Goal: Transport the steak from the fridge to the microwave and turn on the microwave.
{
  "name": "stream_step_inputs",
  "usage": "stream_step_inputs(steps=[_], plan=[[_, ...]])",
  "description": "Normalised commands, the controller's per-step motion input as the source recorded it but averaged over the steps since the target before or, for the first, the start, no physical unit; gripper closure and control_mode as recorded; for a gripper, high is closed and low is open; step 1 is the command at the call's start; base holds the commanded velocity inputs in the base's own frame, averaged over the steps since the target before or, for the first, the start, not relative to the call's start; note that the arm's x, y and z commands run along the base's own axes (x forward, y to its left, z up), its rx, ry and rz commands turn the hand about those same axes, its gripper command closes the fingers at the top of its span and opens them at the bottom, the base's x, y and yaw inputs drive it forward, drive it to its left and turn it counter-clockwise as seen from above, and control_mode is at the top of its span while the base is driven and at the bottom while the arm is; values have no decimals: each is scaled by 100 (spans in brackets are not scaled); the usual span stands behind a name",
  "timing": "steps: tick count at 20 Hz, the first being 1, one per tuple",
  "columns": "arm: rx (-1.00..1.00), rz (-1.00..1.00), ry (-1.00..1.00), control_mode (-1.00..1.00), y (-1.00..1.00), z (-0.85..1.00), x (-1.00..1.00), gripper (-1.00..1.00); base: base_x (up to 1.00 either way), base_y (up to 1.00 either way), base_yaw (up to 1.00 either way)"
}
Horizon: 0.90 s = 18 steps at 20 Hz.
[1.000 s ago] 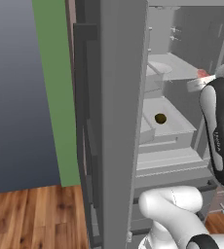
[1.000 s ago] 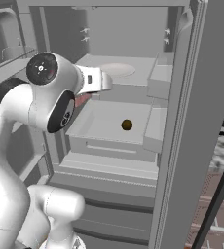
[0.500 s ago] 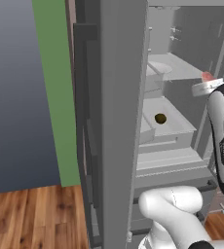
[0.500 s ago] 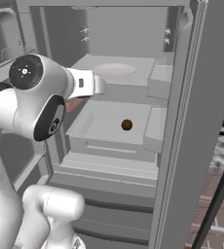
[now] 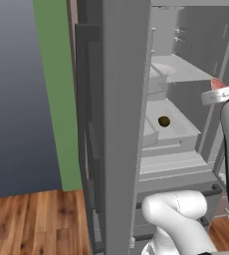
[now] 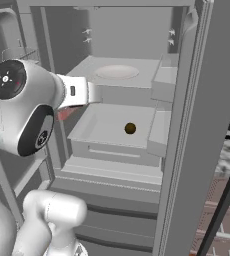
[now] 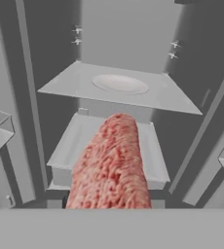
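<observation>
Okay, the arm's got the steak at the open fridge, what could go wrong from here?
1. The steak sticks far out past the end effector, so it might flop or slip loose on a fast swing.
2. The fridge door stands close beside the arm; a wide turn could clip it.
3. The steak could brush the shelf edge if lifted.

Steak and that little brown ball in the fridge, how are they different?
The steak is pinkish-red and bumpy; the ball is dark brown-yellow. The steak is long and flat; the ball is small and round. The steak sits at the gripper, in front of the shelves; the ball lies loose in a pale tray. Both are by the open fridge.
</observation>
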Motion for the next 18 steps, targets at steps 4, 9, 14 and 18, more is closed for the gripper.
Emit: stream_step_inputs(steps=[4, 9, 14, 18], plan=[[0, 0, 0, -100, 10, 0, -24, 100, 0, 0, 0], [0, 0, 1, -100, 8, 0, -22, 100, 0, 0, 0], [0, 0, 2, -100, 6, 0, -7, 100, 0, 0, 0], [0, 0, 0, 100, 0, 0, 0, 100, 0, 0, 0]])
